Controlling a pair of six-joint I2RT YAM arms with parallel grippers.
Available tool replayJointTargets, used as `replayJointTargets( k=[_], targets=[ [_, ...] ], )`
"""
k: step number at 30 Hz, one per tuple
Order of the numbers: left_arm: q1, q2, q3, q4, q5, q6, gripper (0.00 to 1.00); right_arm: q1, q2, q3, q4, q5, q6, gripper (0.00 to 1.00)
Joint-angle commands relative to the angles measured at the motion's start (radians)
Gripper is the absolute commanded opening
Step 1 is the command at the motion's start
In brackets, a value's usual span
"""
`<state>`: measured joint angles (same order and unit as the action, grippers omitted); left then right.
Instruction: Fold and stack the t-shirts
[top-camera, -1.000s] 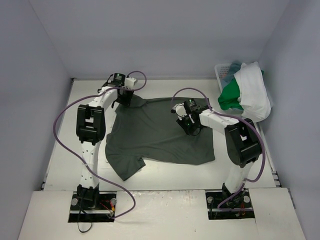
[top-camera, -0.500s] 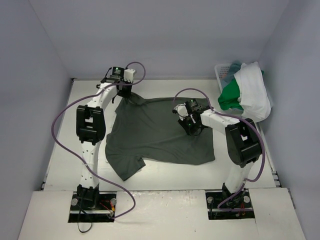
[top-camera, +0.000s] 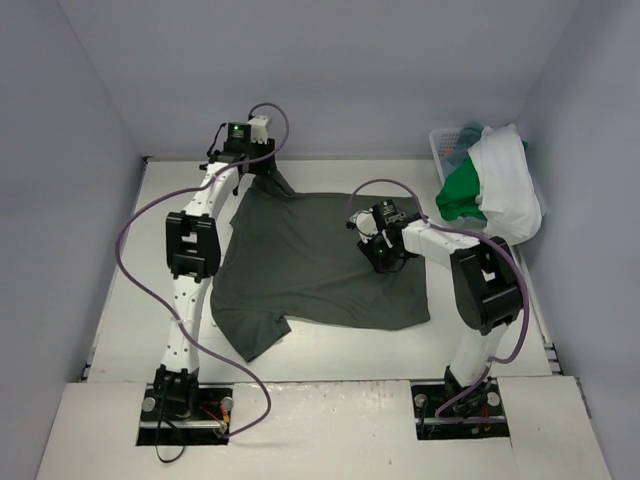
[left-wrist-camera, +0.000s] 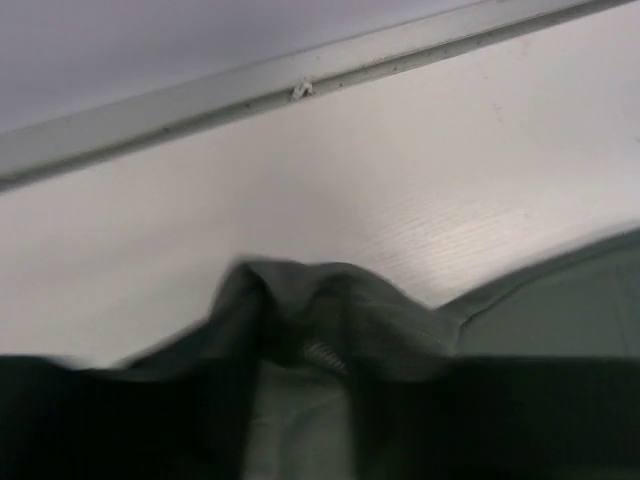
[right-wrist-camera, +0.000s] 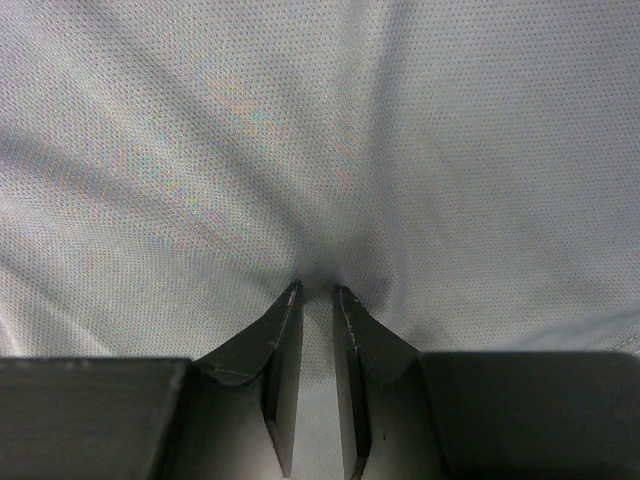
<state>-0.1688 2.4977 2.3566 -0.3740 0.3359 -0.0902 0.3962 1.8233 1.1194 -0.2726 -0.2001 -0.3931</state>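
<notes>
The dark grey-green cloth t-shirt lies spread on the white tabletop. Our left hand pinches its far left corner, tenting it upward. Our right hand, closed narrow, nips cloth within its right half, probably to draw a fold.

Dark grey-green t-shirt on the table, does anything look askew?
Yes. The dark grey-green t-shirt is not flat: the left gripper tents its far left corner upward, and the right gripper pinches a pucker near its right side.
</notes>
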Motion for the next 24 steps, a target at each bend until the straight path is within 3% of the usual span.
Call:
replayJointTargets(
  k=[1, 3, 9, 16, 24],
  targets=[
    [0.003, 0.061, 0.090, 0.047, -0.001, -0.052, 0.46, -0.010, -0.009, -0.003, 0.006, -0.019, 0.003, 0.15],
    [0.002, 0.105, 0.105, 0.056, -0.032, -0.052, 0.53, -0.011, 0.004, -0.001, 0.006, -0.021, 0.007, 0.15],
    [0.002, 0.170, 0.187, 0.058, -0.175, -0.036, 0.54, -0.011, 0.011, 0.000, 0.003, -0.033, 0.022, 0.15],
    [0.003, 0.110, 0.133, 0.106, -0.271, -0.026, 0.55, -0.011, 0.018, -0.003, 0.004, -0.029, 0.025, 0.15],
    [0.009, 0.003, 0.084, 0.132, -0.296, -0.040, 0.66, -0.013, -0.004, -0.020, 0.003, -0.015, 0.031, 0.16]
  ],
)
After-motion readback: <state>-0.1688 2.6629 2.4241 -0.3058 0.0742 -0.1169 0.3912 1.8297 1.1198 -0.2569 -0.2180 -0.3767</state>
